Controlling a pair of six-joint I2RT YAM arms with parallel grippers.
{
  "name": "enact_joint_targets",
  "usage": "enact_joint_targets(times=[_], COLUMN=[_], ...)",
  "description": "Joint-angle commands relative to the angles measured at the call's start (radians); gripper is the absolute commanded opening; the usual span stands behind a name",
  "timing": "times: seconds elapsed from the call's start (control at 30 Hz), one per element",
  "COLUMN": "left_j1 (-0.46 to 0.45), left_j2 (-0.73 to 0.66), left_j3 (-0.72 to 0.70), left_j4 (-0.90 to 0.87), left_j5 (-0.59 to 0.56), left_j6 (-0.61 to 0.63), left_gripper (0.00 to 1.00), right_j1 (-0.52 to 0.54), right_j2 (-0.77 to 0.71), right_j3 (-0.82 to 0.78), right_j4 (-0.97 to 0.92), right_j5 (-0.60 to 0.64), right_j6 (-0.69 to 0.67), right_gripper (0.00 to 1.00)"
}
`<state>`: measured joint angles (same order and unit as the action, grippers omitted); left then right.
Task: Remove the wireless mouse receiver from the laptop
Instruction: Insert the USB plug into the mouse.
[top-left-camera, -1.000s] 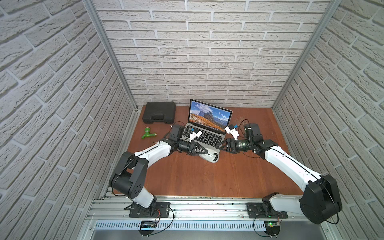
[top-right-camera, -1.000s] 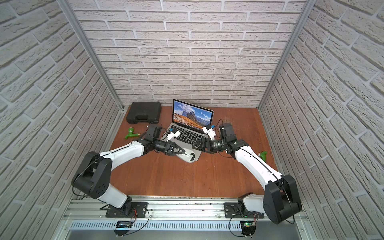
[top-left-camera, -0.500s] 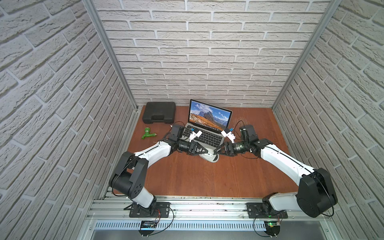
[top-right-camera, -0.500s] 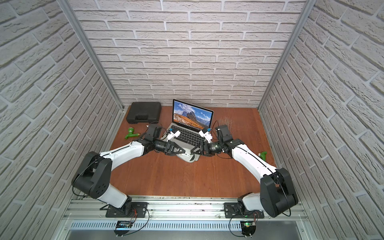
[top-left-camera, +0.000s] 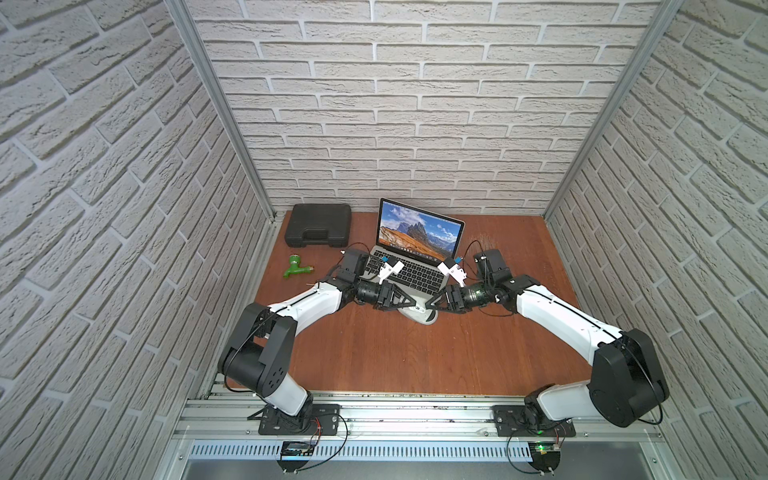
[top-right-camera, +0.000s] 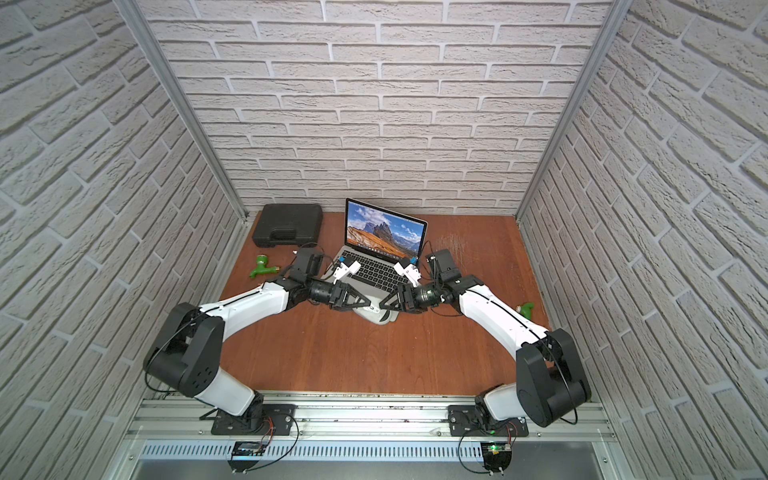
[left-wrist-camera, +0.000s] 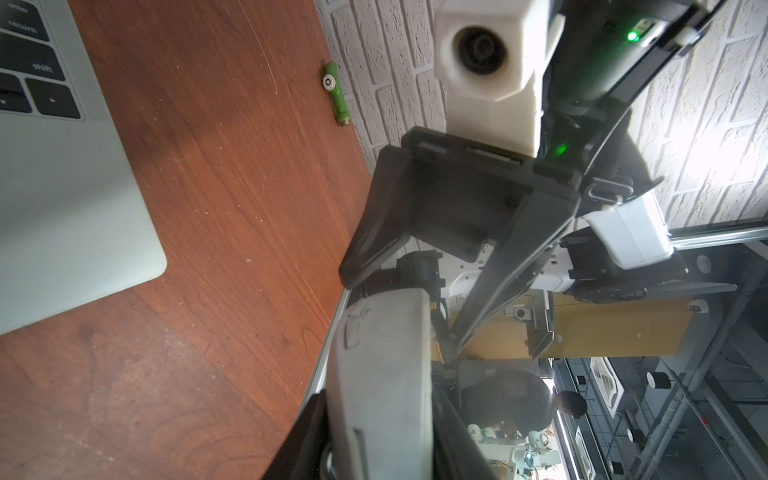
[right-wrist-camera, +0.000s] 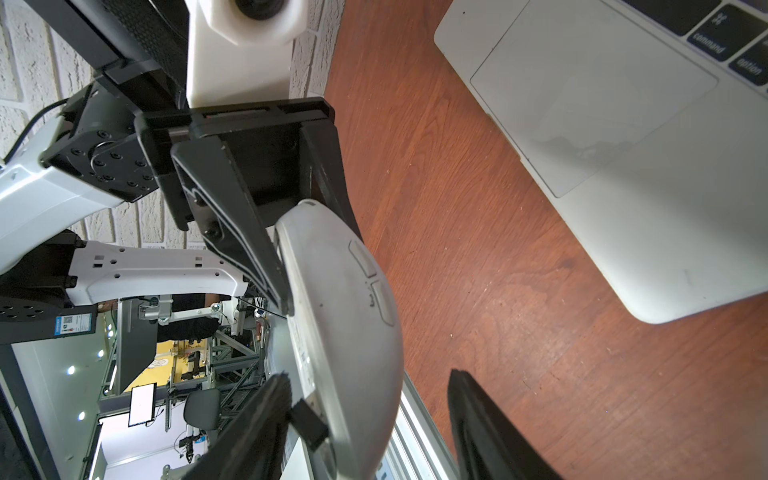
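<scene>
Left fingers (top-left-camera: 409, 302) grip the mouse (right-wrist-camera: 340, 311), right fingers (top-left-camera: 435, 302) open astride it; sides of the laptop (top-left-camera: 419, 232) partly hidden.

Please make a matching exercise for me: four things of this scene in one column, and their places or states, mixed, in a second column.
1 laptop
2 mouse
3 black case
4 green fitting

A closed, in the back left corner
B open, screen lit
C held by the left gripper
D lying just in front of the case

Pairs: 1-B, 2-C, 3-A, 4-D
</scene>
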<state>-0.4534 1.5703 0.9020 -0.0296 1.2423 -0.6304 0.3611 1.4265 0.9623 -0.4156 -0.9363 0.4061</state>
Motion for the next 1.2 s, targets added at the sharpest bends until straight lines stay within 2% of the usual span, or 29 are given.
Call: enact_joint_targets(times=[0.0,0.23,0.33,0.4,0.47,0.57,0.63,0.73,0.8,0.93,1.03,1.17], left_j1=[-0.004,-0.003,-0.004,-0.002,-0.002,-0.005,-0.005,-0.006,-0.005,-0.010,-0.013,-0.019], left_j2=[0.004,0.006,0.001,-0.005,-0.016,-0.027,-0.033,-0.045,-0.049,-0.064,-0.069,-0.065], left_j3=[0.030,0.028,0.025,0.025,0.020,0.014,0.018,0.023,0.025,0.029,0.030,0.031], left_j4=[0.044,0.043,0.042,0.044,0.047,0.063,0.034,-0.010,-0.032,-0.067,-0.085,-0.092], left_j5=[0.026,0.028,0.029,0.026,0.028,0.037,0.047,0.050,0.055,0.054,0.056,0.069], left_j6=[0.004,0.006,0.004,-0.002,-0.014,-0.053,-0.053,-0.048,-0.048,-0.055,-0.055,-0.056], left_gripper=[0.00,0.00,0.00,0.00,0.00,0.00,0.00,0.00,0.00,0.00,0.00,0.00], right_j1=[0.023,0.026,0.021,0.020,0.015,-0.001,0.001,0.012,0.017,0.078,0.120,0.173], right_j2=[0.010,-0.001,-0.035,-0.086,-0.152,-0.239,-0.302,-0.370,-0.381,-0.345,-0.289,-0.218], right_j3=[0.032,0.042,0.049,0.091,0.150,0.203,0.199,0.160,0.168,0.246,0.312,0.361], right_j4=[-0.015,-0.023,-0.012,-0.083,-0.202,-0.268,-0.243,-0.177,-0.212,-0.401,-0.485,-0.540], right_j5=[0.021,0.060,0.074,0.119,0.246,0.379,0.432,0.373,0.320,0.260,0.273,0.303], right_j6=[-0.026,-0.022,-0.015,-0.099,-0.211,-0.341,-0.417,-0.582,-0.702,-0.949,-1.022,-1.074], right_gripper=[0.66,0.65,0.70,0.72,0.78,0.80,0.76,0.70,0.62,0.55,0.45,0.43])
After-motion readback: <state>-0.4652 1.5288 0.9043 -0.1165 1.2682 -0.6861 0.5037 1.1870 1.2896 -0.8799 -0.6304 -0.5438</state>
